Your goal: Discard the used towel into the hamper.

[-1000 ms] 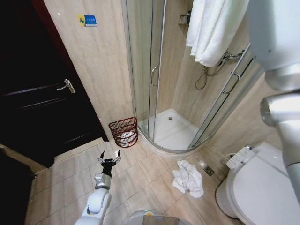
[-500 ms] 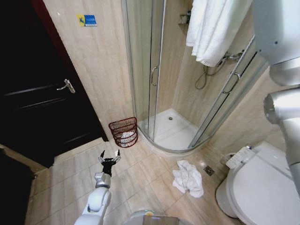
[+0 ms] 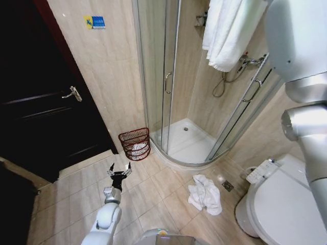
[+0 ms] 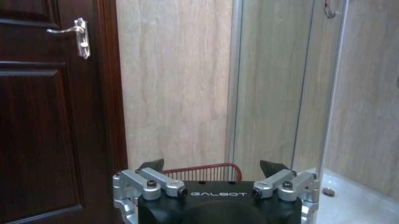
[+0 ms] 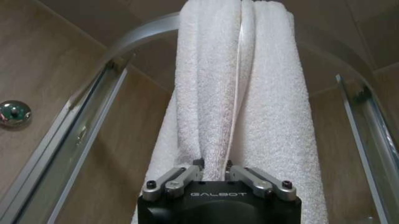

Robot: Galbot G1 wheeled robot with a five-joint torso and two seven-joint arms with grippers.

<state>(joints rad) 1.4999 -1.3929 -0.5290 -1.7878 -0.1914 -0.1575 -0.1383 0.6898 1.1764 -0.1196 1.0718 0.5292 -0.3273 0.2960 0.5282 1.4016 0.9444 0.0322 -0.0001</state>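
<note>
Up high, the right gripper (image 5: 212,164) has its fingers pinching a fold of the white towel (image 5: 249,93) that hangs over the shower enclosure's rail (image 5: 134,35). Down low, the left gripper (image 3: 119,173) hovers over the floor tiles with fingers spread wide. The hamper (image 3: 135,143) sits on the floor at the wall, just beside the shower tray's (image 3: 189,143) curved edge. A crumpled towel (image 3: 205,193) lies on the floor by the toilet (image 3: 283,201).

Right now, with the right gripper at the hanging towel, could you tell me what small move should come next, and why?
Probably lift the towel up off the shower rail. The right gripper looks shut on a fold of it, while it hangs draped over the rail. The hamper stands on the floor by the shower door; the left gripper waits open.
</note>
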